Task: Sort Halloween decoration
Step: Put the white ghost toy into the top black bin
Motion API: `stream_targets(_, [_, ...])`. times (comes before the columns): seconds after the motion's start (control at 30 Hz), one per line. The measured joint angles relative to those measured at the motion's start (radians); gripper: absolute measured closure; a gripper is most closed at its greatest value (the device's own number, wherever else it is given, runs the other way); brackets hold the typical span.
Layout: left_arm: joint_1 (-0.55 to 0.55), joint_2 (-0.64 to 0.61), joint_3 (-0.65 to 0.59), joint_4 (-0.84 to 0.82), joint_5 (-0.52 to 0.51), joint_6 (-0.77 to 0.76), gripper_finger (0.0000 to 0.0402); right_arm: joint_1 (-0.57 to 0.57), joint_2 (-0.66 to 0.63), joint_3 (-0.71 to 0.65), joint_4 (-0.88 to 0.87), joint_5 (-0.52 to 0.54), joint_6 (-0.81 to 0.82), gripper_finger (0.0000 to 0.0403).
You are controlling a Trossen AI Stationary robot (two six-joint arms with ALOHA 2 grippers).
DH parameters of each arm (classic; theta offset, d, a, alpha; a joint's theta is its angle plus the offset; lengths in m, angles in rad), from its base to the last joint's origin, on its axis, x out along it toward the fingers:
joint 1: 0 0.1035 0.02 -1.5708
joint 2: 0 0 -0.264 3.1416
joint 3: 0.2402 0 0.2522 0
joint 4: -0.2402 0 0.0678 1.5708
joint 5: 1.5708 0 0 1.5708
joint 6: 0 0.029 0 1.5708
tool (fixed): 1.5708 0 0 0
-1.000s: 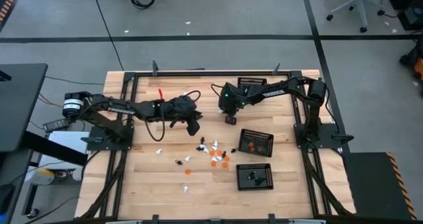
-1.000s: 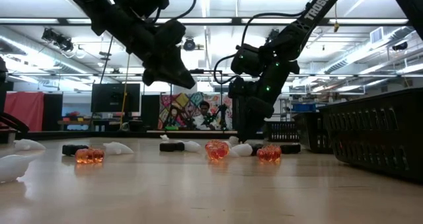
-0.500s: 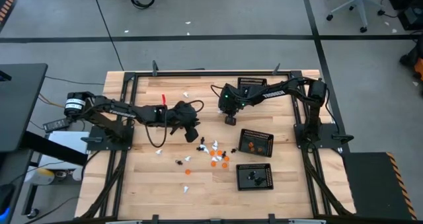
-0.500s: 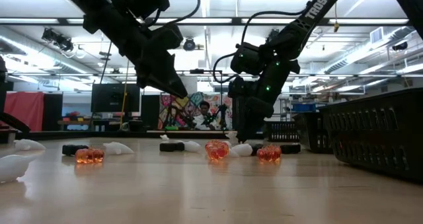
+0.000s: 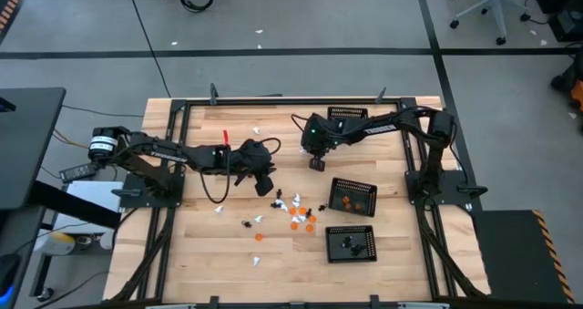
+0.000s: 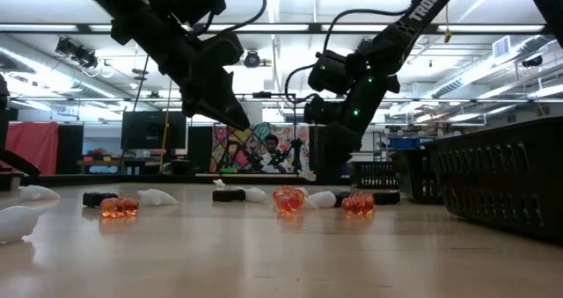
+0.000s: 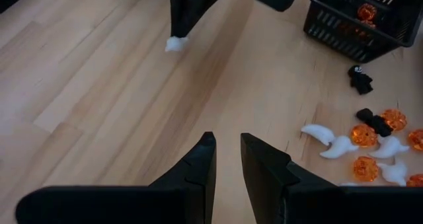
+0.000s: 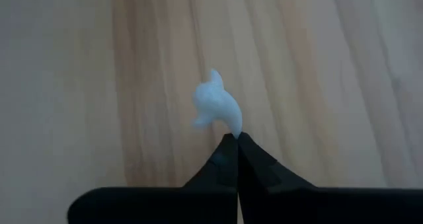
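Right tool [image 8: 236, 139] pinches white figure [image 8: 215, 105] by its tail.

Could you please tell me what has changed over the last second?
The right gripper closed on a white ghost figure and rose off the table. The left gripper shifted slightly left, empty. The scattered figures and trays stayed put.

Quick count from overhead: three black mesh trays [image 5: 352, 196] on the table [image 5: 200, 254], plus two arms. Beside the middle tray's left edge, the pile of tiny figures [image 5: 296, 213] has roughly six orange, a handful each of white and black. Too small to count exactly.
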Motion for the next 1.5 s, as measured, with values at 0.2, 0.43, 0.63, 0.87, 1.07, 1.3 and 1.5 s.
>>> stream_targets(0.2, [0.000, 0.000, 0.000, 0.000, -0.025, 0.002, 0.0322, -0.004, -0.060, 0.000, -0.025, 0.015, 0.001, 0.0402])
stream_targets(0.43, [0.002, 0.000, 0.000, 0.002, -0.029, 0.009, 0.0322, -0.079, -0.210, 0.002, -0.092, 0.086, 0.004, 0.0402])
stream_targets(0.63, [0.002, 0.000, 0.000, 0.029, -0.035, 0.031, 0.0322, -0.196, -0.345, -0.021, -0.203, 0.135, -0.013, 0.0403])
stream_targets(0.87, [0.002, 0.001, 0.000, 0.083, -0.053, 0.054, 0.0322, -0.344, -0.366, -0.097, -0.288, 0.139, -0.019, 0.0403])
stream_targets(1.07, [0.002, 0.001, 0.000, 0.092, -0.053, 0.056, 0.0322, -0.402, -0.284, -0.108, -0.335, 0.137, -0.019, 0.0403])
stream_targets(1.3, [0.002, 0.001, 0.000, 0.092, -0.053, 0.037, 0.0322, -0.454, -0.176, -0.074, -0.416, 0.104, 0.048, 0.0401])
stream_targets(1.5, [0.002, 0.001, 0.000, 0.092, -0.053, 0.036, 0.0322, -0.465, -0.143, -0.043, -0.432, 0.082, 0.082, 0.0390])
